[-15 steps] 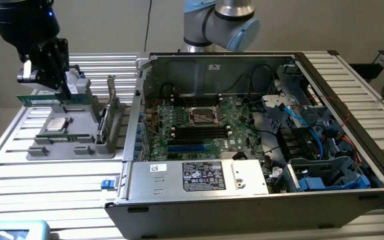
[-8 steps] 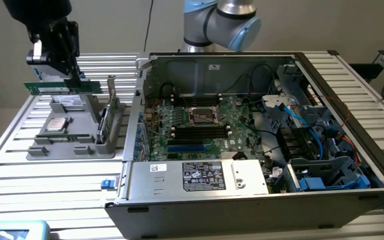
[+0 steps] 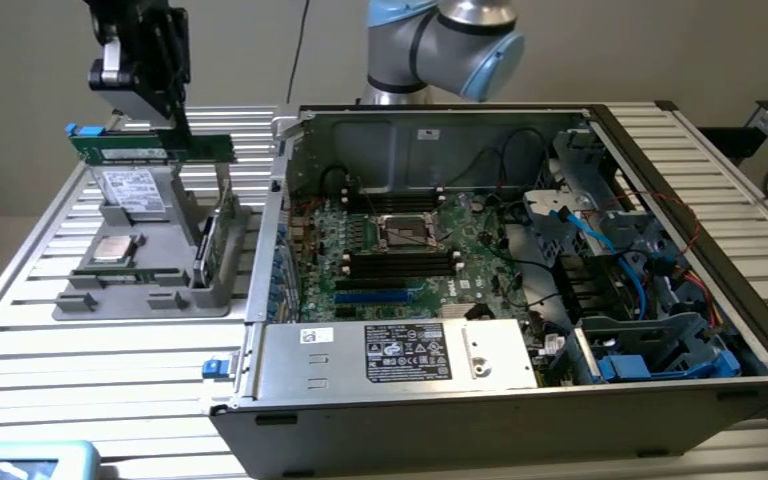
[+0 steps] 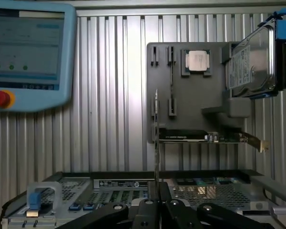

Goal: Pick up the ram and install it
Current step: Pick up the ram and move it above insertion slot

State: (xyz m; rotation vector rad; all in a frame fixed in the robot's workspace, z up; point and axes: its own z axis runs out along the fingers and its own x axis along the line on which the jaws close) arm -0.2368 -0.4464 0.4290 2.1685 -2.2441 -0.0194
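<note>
The ram (image 3: 151, 150) is a narrow green stick with a white label, held level in the air above the grey parts holder (image 3: 157, 292) at the exterior view's left. My gripper (image 3: 171, 133) is shut on it from above. In the wrist view the ram (image 4: 156, 138) appears edge-on as a thin line rising from between my gripper (image 4: 156, 198) fingers, over the holder (image 4: 195, 109). The open computer case (image 3: 518, 390) lies to the exterior view's right, its motherboard (image 3: 458, 260) showing black memory slots (image 3: 398, 264).
The holder also carries a silver processor chip (image 3: 113, 250) (image 4: 197, 60), a hard drive (image 3: 131, 190) (image 4: 252, 62) and a green expansion card (image 3: 219, 240) (image 4: 205, 137). A teach pendant (image 4: 28, 52) lies on the slatted table (image 3: 91, 370). Cables and drive bays crowd the case's right side.
</note>
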